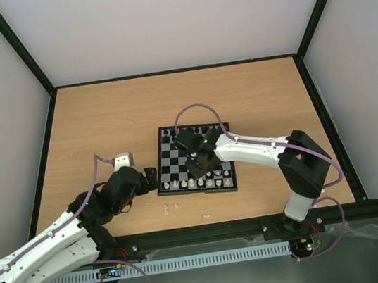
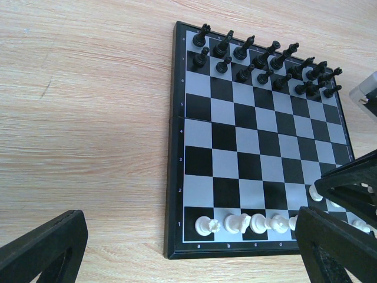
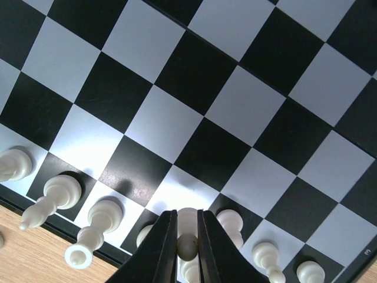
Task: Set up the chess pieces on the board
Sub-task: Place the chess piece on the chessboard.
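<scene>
Clamping a white piece (image 3: 187,246) between its two dark fingers (image 3: 160,250), the right gripper (image 3: 187,221) hangs over the board (image 1: 174,159), above the near rows and a little right of the board's middle. Its jaws are drawn almost together, and only the piece's narrow body and rounded knob show in the slit between them. Whether the piece's foot touches a square or hangs just above one cannot be told, since the fingers cover its lower part. What kind of piece it is also stays unclear.

Other white pieces (image 3: 94,227) stand along the board's near edge on either side of the fingers, and two of them are partly hidden behind the fingers. The black pieces (image 2: 265,62) fill the two rows along the board's far edge, with the middle rows bare between the two sets.

The left gripper (image 1: 153,178) sits low over the table (image 1: 100,119), just off the board's near left corner, its jaws spread wide and holding nothing. In its own wrist view its fingers (image 2: 41,250) are cut off at the bottom corners, and the right-hand one hides the right end of the white back row.

Four loose pieces (image 1: 165,208) lie on the table between the board's near edge and the table's near edge. They are pale and too small to name.
</scene>
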Robot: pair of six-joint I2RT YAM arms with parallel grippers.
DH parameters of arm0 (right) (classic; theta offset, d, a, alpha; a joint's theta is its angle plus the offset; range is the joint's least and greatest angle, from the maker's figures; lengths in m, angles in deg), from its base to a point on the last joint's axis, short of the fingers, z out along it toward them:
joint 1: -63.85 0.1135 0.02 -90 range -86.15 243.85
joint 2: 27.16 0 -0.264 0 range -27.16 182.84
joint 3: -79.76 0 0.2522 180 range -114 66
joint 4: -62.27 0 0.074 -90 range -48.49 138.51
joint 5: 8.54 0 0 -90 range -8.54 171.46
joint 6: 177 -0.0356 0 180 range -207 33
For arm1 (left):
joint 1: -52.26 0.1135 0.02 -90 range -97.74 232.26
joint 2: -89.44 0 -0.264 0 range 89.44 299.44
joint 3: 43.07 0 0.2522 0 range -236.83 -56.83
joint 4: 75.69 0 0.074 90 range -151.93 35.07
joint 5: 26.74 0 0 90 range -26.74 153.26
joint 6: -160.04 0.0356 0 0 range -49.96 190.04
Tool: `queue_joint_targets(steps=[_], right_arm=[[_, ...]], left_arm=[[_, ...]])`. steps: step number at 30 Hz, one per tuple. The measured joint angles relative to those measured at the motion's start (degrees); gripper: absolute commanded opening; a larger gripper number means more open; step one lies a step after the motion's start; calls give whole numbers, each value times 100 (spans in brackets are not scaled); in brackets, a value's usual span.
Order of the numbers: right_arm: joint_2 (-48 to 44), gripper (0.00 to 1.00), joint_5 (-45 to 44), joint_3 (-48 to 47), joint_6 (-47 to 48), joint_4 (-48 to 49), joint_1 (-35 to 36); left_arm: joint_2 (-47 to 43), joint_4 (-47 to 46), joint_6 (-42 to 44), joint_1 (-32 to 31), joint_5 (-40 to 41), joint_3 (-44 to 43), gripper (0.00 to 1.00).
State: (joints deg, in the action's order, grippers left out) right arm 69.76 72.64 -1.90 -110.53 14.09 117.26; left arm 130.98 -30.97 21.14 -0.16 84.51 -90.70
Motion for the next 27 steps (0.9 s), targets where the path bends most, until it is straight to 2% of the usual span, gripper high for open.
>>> queue_joint_targets(steps=[27], right_arm=[[420, 15, 90, 2, 44, 181, -7]], left_arm=[[0, 0, 0, -2, 2, 2, 99]])
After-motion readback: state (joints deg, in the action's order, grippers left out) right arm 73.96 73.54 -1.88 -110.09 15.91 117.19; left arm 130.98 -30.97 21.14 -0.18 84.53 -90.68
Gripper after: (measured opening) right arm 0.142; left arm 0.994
